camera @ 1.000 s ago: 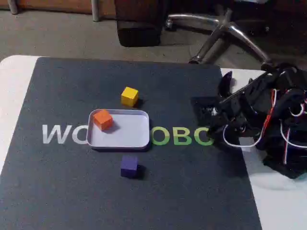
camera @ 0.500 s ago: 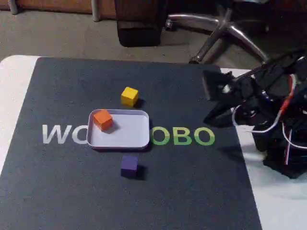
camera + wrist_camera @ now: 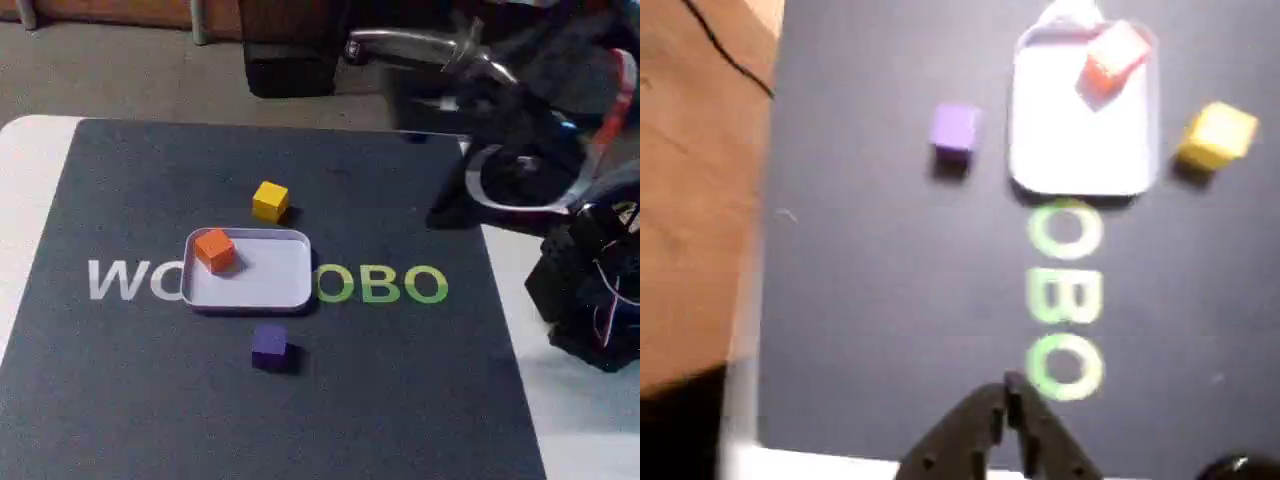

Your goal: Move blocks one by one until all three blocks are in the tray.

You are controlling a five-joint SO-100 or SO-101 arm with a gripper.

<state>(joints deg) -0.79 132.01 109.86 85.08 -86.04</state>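
With the orange block [image 3: 214, 248] sitting in the tray [image 3: 270, 285], the gripper [image 3: 1012, 395], jaws seemingly closed and empty, is needing to open wide over the yellow block [image 3: 270, 200] or purple block [image 3: 268, 347].

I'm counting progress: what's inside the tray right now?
The white tray holds one orange block, at its left end in the fixed view. The yellow block and purple block sit outside on the mat. The tray covers part of the mat's lettering.
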